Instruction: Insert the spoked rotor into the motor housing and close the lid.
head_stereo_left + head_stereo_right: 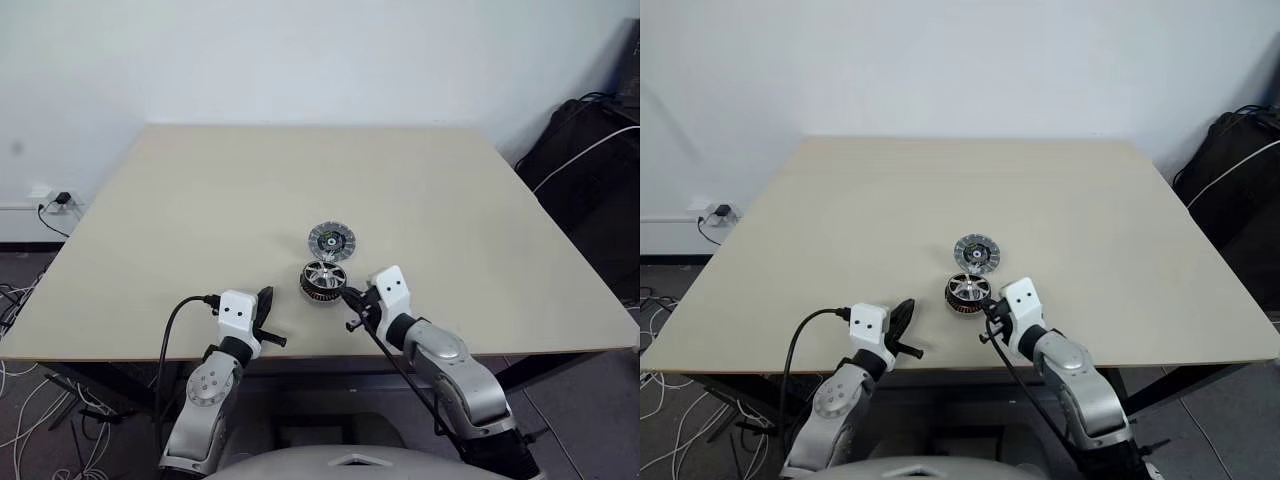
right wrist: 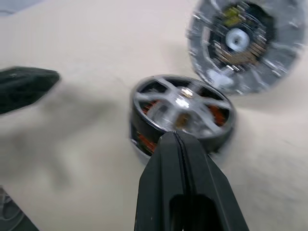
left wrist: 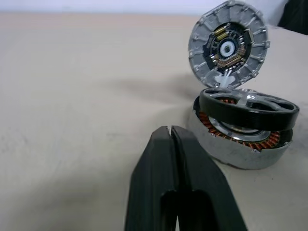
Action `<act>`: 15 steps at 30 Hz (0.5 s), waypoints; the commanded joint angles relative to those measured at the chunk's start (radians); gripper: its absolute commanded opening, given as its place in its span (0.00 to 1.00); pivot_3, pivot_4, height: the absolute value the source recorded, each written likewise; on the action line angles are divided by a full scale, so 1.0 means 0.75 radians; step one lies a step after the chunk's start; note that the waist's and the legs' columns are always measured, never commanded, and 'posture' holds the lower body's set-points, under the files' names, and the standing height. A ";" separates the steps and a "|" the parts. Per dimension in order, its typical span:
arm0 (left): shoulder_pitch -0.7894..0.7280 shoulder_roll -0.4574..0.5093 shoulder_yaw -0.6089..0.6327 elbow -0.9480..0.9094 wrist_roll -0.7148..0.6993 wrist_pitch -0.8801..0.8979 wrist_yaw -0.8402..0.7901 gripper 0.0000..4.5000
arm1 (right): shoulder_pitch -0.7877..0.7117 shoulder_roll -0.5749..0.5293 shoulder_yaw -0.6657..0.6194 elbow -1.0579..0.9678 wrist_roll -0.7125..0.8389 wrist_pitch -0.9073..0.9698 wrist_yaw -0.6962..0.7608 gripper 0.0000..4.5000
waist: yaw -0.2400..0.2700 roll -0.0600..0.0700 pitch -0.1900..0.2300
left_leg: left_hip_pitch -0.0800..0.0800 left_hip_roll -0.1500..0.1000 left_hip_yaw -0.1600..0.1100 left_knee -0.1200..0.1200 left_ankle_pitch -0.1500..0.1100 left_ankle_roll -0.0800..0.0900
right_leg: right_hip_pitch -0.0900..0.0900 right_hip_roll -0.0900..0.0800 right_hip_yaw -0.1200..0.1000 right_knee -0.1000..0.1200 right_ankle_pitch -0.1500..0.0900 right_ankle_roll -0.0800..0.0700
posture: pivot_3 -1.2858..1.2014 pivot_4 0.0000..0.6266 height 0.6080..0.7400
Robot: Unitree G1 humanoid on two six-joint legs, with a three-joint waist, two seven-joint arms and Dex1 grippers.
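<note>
The spoked rotor [image 3: 248, 108] rests tilted on top of the motor housing [image 3: 240, 151], and copper windings show under its dark rim. Just beyond them lies the lid [image 1: 332, 240], its ribbed face with the dark centre showing. My left gripper [image 3: 171, 131] is shut and empty, a short way to the left of the housing near the table's front edge. My right gripper [image 2: 176, 135] is shut too, and its tip sits right at the near rim of the rotor [image 2: 183, 103]. It holds nothing.
The beige table [image 1: 230, 200] is bare apart from the motor parts, and its front edge [image 1: 300, 357] runs just under both grippers. A wall socket with cables [image 1: 55, 203] is off the left side, and a black bag [image 1: 590, 165] off the right.
</note>
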 commanded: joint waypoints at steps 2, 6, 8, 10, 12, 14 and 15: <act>-0.010 -0.003 -0.006 -0.010 0.038 -0.032 0.015 0.00 | -0.036 -0.010 0.018 -0.027 0.007 0.005 0.042 0.00 | 0.000 0.000 0.000 | 0.000 0.000 0.000 0.000 0.000 0.000 | 0.000 0.000 0.000 0.000 0.000 0.000 | 0.52 0.00 1.00; 0.003 -0.005 -0.006 -0.021 0.014 -0.025 -0.009 0.00 | -0.046 -0.023 0.039 -0.023 0.017 0.014 0.088 0.00 | -0.001 0.000 0.000 | 0.000 0.000 0.000 0.000 0.000 0.000 | 0.000 0.000 0.000 0.000 0.000 0.000 | 0.52 0.00 1.00; 0.011 -0.005 -0.006 -0.026 -0.011 -0.029 -0.036 0.00 | -0.053 -0.028 0.051 -0.017 0.027 0.023 0.116 0.00 | -0.001 0.000 0.000 | 0.000 0.000 0.000 0.000 0.000 0.000 | 0.000 0.000 0.000 0.000 0.000 0.000 | 0.52 0.00 1.00; 0.016 -0.005 -0.005 -0.029 -0.023 -0.028 -0.049 0.00 | -0.061 -0.028 0.059 -0.007 0.036 0.027 0.138 0.00 | -0.001 0.000 0.000 | 0.000 0.000 0.000 0.000 0.000 0.000 | 0.000 0.000 0.000 0.000 0.000 0.000 | 0.52 0.00 1.00; 0.020 -0.005 -0.004 -0.031 -0.024 -0.024 -0.055 0.00 | -0.072 -0.019 0.063 0.011 0.038 0.027 0.145 0.00 | 0.000 0.000 0.000 | 0.000 0.000 0.000 0.000 0.000 0.000 | 0.000 0.000 0.000 0.000 0.000 0.000 | 0.52 0.00 1.00; 0.023 -0.008 -0.004 -0.032 -0.031 -0.024 -0.062 0.00 | -0.092 -0.007 0.068 0.046 0.029 0.018 0.144 0.00 | -0.001 0.000 0.000 | 0.000 0.000 0.000 0.000 0.000 0.000 | 0.000 0.000 0.000 0.000 0.000 0.000 | 0.52 0.00 1.00; 0.024 -0.008 -0.003 -0.033 -0.033 -0.024 -0.064 0.00 | -0.100 -0.003 0.070 0.059 0.026 0.014 0.144 0.00 | -0.001 0.000 0.000 | 0.000 0.000 0.000 0.000 0.000 0.000 | 0.000 0.000 0.000 0.000 0.000 0.000 | 0.52 0.00 1.00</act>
